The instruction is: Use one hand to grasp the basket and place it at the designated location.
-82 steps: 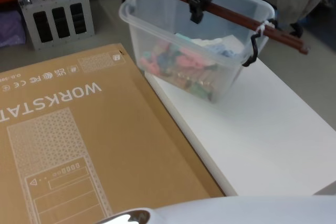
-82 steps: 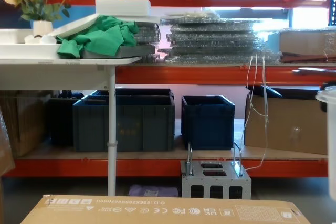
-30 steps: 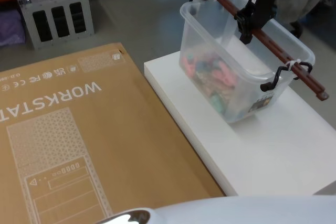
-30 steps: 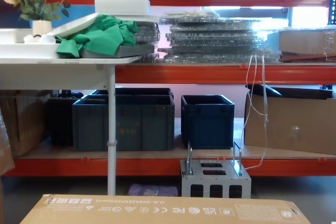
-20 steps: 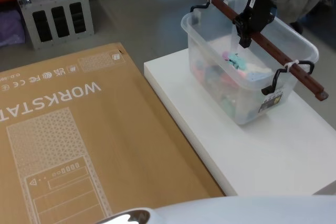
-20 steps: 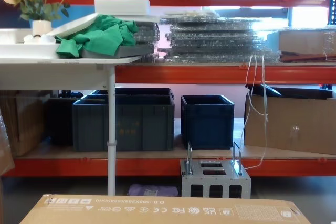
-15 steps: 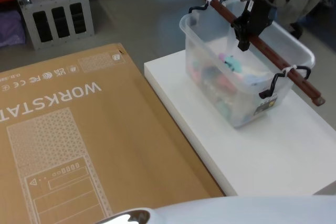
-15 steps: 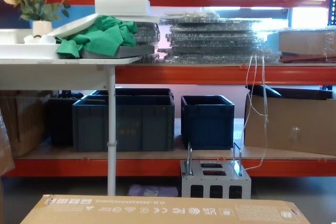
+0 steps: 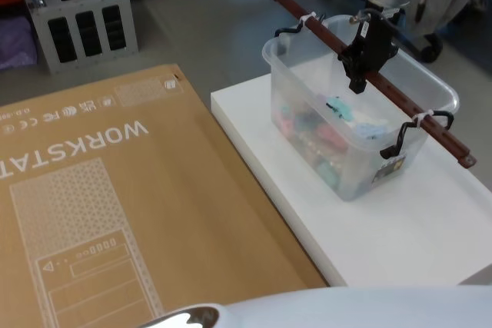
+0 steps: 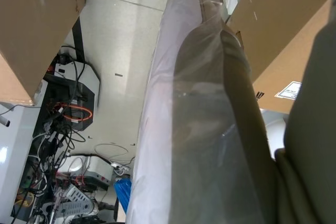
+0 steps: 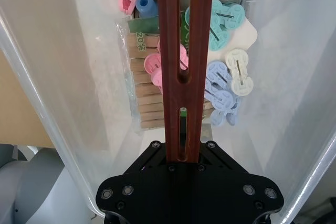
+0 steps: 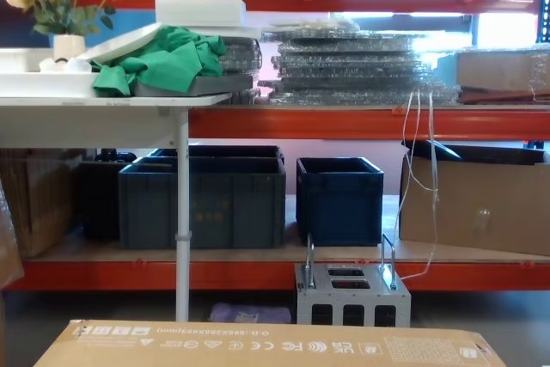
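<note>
On the left of the head view we see a flat cardboard box printed with "WORKSTAT", and beyond it on the floor a grey metal case with slots. To the right of the box lies the white table, and on it, toward its far side, is the basket, a see-through plastic tub; we cannot tell whether its base rests on the table. A reddish-brown bar handle runs across the top of the basket, tied to black end clips. Our right end effector comes down over the middle of the basket and is closed around that handle. From the right wrist view, the handle runs straight out from the end effector, with pastel clips and wooden clothespins below it inside the basket.
</note>
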Robot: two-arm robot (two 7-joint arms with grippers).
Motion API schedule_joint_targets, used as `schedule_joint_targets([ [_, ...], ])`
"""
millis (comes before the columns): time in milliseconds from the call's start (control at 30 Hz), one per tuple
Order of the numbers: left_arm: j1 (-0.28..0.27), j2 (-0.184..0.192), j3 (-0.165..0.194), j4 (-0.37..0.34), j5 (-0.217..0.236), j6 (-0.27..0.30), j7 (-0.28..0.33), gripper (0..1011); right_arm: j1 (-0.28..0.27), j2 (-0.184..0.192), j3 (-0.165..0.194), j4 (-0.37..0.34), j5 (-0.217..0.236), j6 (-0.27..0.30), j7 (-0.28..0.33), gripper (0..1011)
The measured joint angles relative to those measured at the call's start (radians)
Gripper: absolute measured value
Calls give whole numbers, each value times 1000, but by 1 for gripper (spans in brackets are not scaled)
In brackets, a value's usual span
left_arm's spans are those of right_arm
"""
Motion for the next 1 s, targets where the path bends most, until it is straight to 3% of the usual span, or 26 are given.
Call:
schedule_joint_targets([
  [867, 0, 0, 0, 0, 0, 0, 0, 0, -14, -7, 22, 23, -6, 19, 14, 0],
  [1000, 0, 0, 0, 0, 0, 0, 0, 0, -8, -9, 29, 36, -6, 12, 10, 90],
])
